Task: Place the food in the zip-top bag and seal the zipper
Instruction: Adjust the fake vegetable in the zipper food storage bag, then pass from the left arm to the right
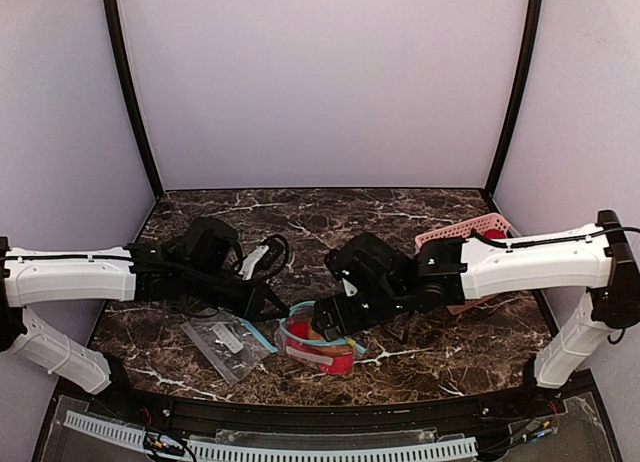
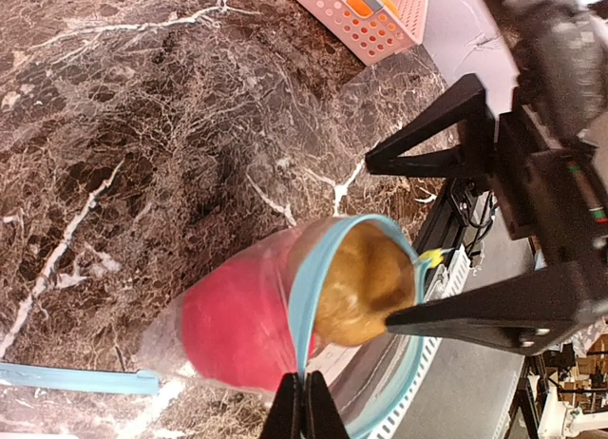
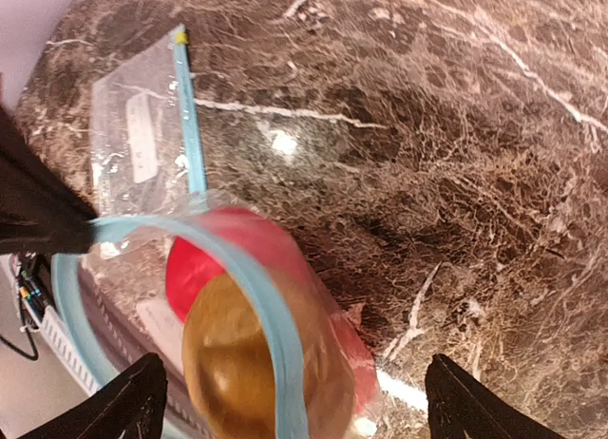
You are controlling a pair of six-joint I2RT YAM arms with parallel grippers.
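Film of the zip-top bag (image 1: 318,344) looks thin, limp and slippery, so the stiffer zipper (image 2: 302,287) is the place to hold; the left tool (image 2: 304,401) pinches that strip, propping the mouth open at the near middle of the table (image 1: 400,222). The right tool (image 2: 380,239) stands open astride the brown fruit (image 2: 366,282) at the mouth.

Top external: high, looking down on table (image 1: 330,217). Wrist views: close, from opposite sides, sharing zip-top bag (image 2: 237,315) mouth.

Pink slatted basket (image 1: 480,225) far right on marble table (image 1: 330,212); spare flat bag (image 1: 228,344) near-left.
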